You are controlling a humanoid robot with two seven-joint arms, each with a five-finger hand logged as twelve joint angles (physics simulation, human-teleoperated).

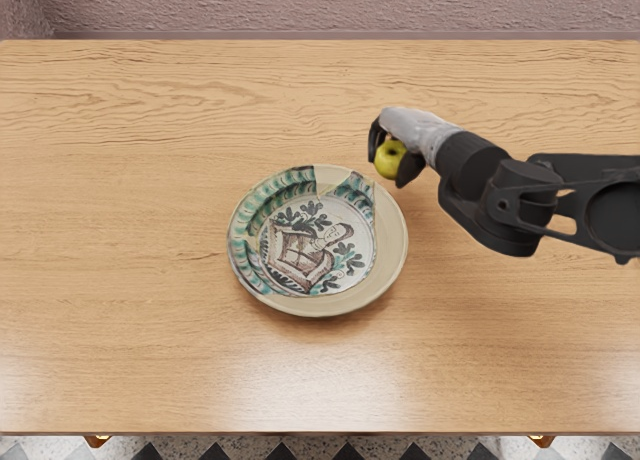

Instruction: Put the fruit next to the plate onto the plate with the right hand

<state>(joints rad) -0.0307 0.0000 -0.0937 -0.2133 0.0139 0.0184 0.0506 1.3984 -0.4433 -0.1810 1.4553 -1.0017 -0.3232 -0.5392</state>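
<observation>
the plate (397, 246) sits mid-surface (150, 180), and its raised rim is the nearest hazard: a low carry could clip it and knock the fruit (389, 158) loose. just past the plate's far right rim, the right robot hand (405, 140) curls around the small yellow-green fruit; a slack grip could let it roll. beyond, there is wide room toward the far edge.

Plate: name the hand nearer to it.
Right. The right hand, gripping the fruit, sits just beyond the far-right rim of the plate. The left hand is out of view.
</observation>
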